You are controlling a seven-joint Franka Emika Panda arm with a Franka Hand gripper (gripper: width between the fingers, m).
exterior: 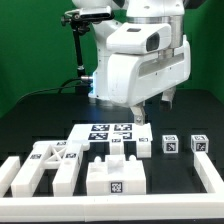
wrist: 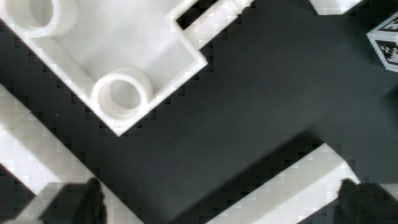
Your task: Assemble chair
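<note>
Chair parts (exterior: 112, 176) are found scattered loose across the bench (exterior: 45, 115), 0 visibly joined, so pretty much everything's left to be done. Fingers (wrist: 68, 205) are held wide, nothing gripped, above the parts.

I saw the white chair parts (exterior: 113, 175) lying unjoined on the desk (exterior: 195, 115): frames (exterior: 45, 165) at the exterior view's left, tagged cubes (exterior: 171, 146) at its right.

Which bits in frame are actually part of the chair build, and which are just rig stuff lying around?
Chair build:
- white frame with cut-outs
- tagged block
- small tagged cubes

Not part of it:
- gripper, open and holding nothing
- marker board
- border rails
- black table
</note>
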